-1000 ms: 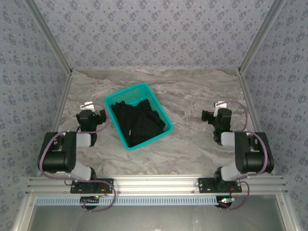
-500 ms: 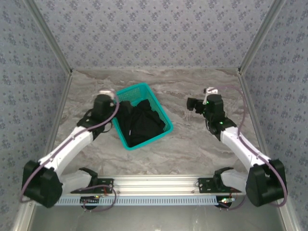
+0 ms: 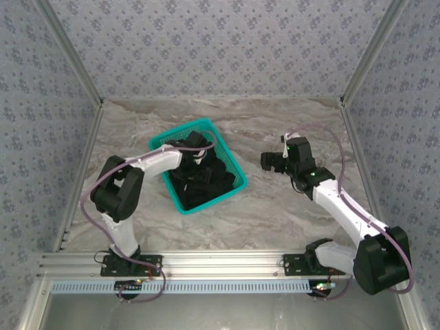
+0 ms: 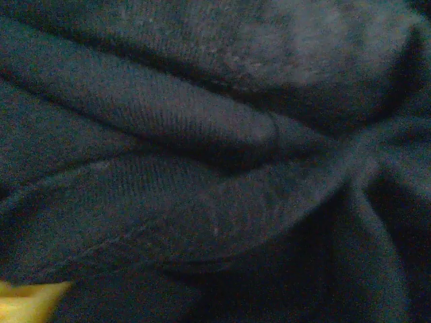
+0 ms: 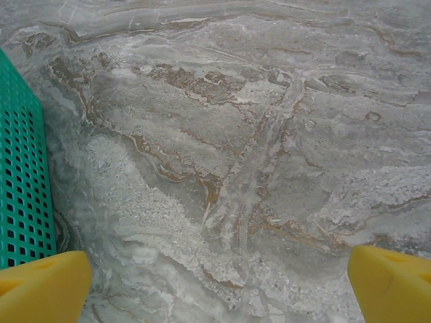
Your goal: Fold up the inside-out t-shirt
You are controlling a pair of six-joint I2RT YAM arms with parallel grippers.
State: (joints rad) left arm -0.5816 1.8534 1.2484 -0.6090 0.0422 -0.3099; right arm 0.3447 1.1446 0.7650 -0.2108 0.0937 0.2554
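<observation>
Bottom of the overhead frame first: both arms stretch away from their bases toward the middle; the right end effector (image 3: 269, 162) hangs right of centre over bare tabletop (image 3: 289, 206), and its wrist view settles the state: two yellow fingertips (image 5: 40, 286) stand wide apart with nothing between them, marble below, the teal basket (image 5: 20, 168) wall at the left edge; so for this arm the cloth lies off to the left, past that wall, near but with a rim to cross; further up now, left of centre, the left end effector (image 3: 196, 148) is down inside the basket, right on the t-shirt (image 3: 206, 180), which sits bunched in there with plain black showing; the heap has no clear long axis of its own, it simply follows the basket, running from upper left to lower right; in the left wrist view dark folds and a stitched seam sit very close to the lens, one yellow fingertip (image 4: 27, 301) at the lower left corner, so whether those jaws are apart or pinched on cloth I can't tell; the left arm is plainly the nearer one, shirt directly beneath it, and I'd judge the lift out of the basket turns on that.
</observation>
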